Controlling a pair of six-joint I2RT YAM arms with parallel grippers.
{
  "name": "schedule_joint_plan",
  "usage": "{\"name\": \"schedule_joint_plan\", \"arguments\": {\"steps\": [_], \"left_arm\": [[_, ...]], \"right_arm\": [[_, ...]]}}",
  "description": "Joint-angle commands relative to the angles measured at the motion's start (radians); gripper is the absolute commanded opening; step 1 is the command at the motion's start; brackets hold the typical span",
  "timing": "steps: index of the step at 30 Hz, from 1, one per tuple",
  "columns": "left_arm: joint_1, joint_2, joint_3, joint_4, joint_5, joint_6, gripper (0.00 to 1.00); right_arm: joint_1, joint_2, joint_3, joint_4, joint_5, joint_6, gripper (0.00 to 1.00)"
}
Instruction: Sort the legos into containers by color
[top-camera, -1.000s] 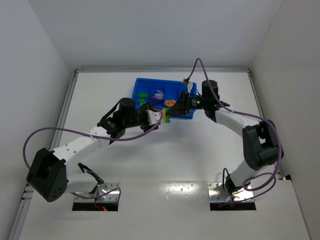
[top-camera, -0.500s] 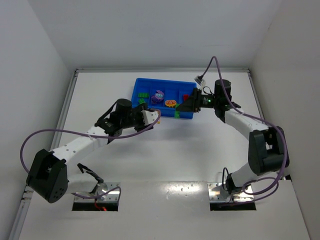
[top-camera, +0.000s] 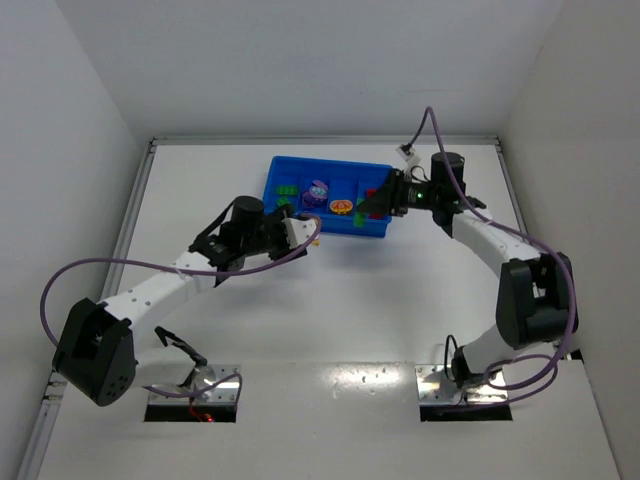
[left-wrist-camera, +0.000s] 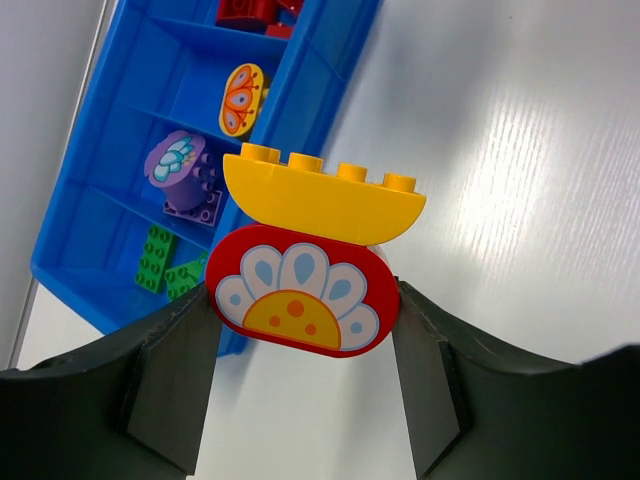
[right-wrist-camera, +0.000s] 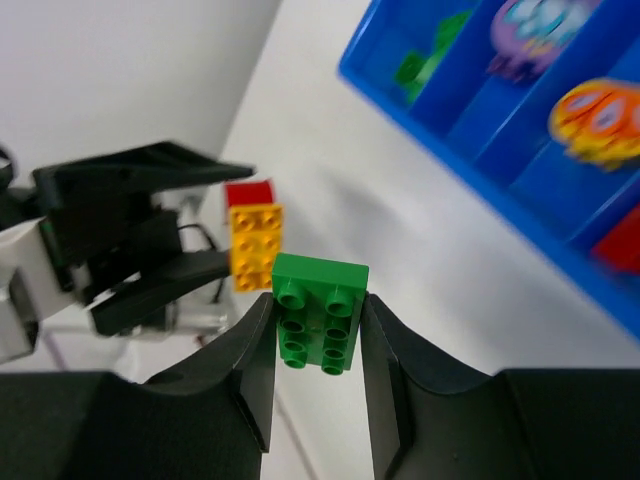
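Note:
My left gripper is shut on a two-colour lego: a red rounded brick with a flower print topped by a yellow arched brick. It holds it above the table just in front of the blue tray. My right gripper is shut on a green brick, held above the table near the tray's front wall. From above, the left gripper is by the tray's front left and the right gripper is at its right end. The compartments hold green, purple, orange-yellow and red pieces.
The tray sits at the back middle of the white table. White walls close in the left, back and right sides. The left gripper with its yellow-and-red piece shows in the right wrist view beyond the green brick.
The two grippers were together in front of the tray. The right gripper has drawn away up and to the right with the green brick. The left gripper has shifted slightly left with its piece.

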Motion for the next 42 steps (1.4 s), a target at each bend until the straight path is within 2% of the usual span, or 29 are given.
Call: {"name": "schedule_joint_plan", "arguments": {"steps": [1, 3, 10, 18, 25, 28, 31, 33, 37, 38, 39, 41, 42], "left_arm": [[0.008, -0.018, 0.044, 0.03, -0.008, -0.045, 0.1], [0.018, -0.033, 0.044, 0.019, -0.017, -0.056, 0.1], [0.036, -0.13, 0.015, -0.008, -0.115, -0.122, 0.1], [0.114, -0.211, 0.006, -0.066, -0.17, -0.177, 0.1], [0.159, -0.229, -0.003, -0.099, -0.18, -0.187, 0.1], [0.177, -0.229, -0.003, -0.099, -0.18, -0.177, 0.1], [0.186, -0.229, -0.003, -0.108, -0.17, -0.168, 0.1], [0.186, -0.229, -0.003, -0.108, -0.161, -0.168, 0.1], [0.186, -0.21, 0.006, -0.108, -0.161, -0.168, 0.1], [0.186, -0.21, 0.006, -0.099, -0.161, -0.159, 0.1], [0.186, -0.199, 0.006, -0.099, -0.152, -0.159, 0.1], [0.196, -0.199, 0.006, -0.088, -0.143, -0.159, 0.1], [0.196, -0.199, 0.006, -0.088, -0.143, -0.159, 0.1]], "right_arm": [[0.001, 0.044, 0.193, -0.051, 0.154, -0.145, 0.0], [0.024, 0.131, 0.273, -0.06, 0.165, -0.174, 0.0], [0.13, 0.451, 0.67, -0.071, 0.194, -0.096, 0.0], [0.25, 0.725, 0.966, -0.068, 0.252, -0.047, 0.0], [0.284, 0.878, 1.149, -0.12, 0.31, -0.034, 0.02], [0.294, 0.928, 1.186, -0.152, 0.344, -0.054, 0.08], [0.305, 0.951, 1.222, -0.186, 0.38, -0.067, 0.28], [0.305, 0.951, 1.223, -0.195, 0.401, -0.077, 0.33], [0.314, 0.951, 1.223, -0.215, 0.413, -0.077, 0.55], [0.314, 0.951, 1.223, -0.215, 0.394, -0.086, 0.62], [0.314, 0.935, 1.213, -0.215, 0.378, -0.086, 0.64], [0.302, 0.89, 1.184, -0.206, 0.311, -0.086, 0.73], [0.293, 0.87, 1.175, -0.206, 0.276, -0.086, 0.73]]}}
